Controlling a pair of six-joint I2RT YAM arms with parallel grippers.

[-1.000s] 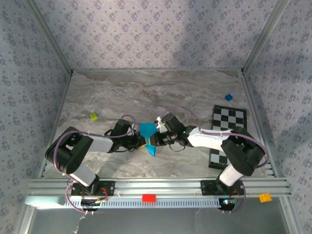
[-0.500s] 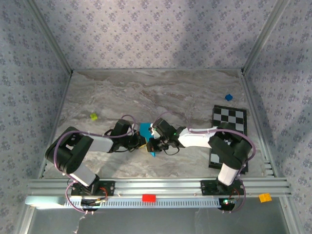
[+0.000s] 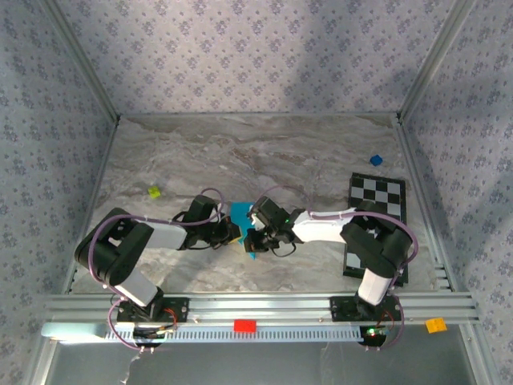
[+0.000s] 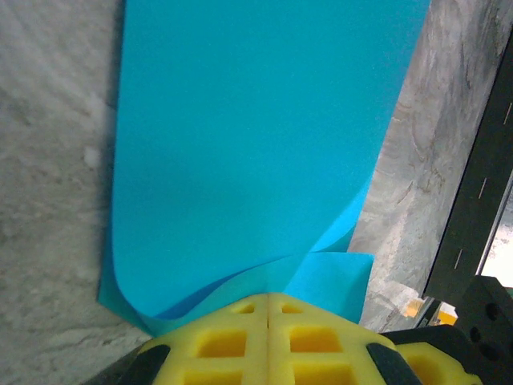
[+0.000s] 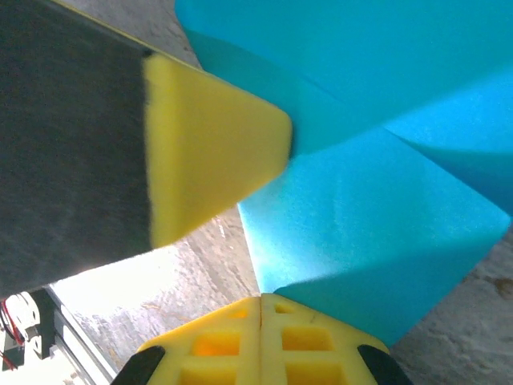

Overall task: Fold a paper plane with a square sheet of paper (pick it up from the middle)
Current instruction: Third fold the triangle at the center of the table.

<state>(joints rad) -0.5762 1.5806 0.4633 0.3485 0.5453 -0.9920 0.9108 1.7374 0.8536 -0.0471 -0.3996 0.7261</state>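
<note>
Since earlier our right fingers (image 5: 261, 303) came down; they and the left fingers (image 4: 267, 300) clamped the square sheet of paper (image 3: 240, 212), probably pinning a fold.

Bright glare and distinct shadows, mostly sharp wrist close-ups

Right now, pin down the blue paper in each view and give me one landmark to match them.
Top external: blue paper low centre, where the two arms meet.
Left wrist: fills the upper middle, curled edge pinched in the left gripper at the bottom.
Right wrist: centre and upper right, corner pinched in the right gripper at the bottom.
Shared landmark: the grey marbled table beneath it.
</note>
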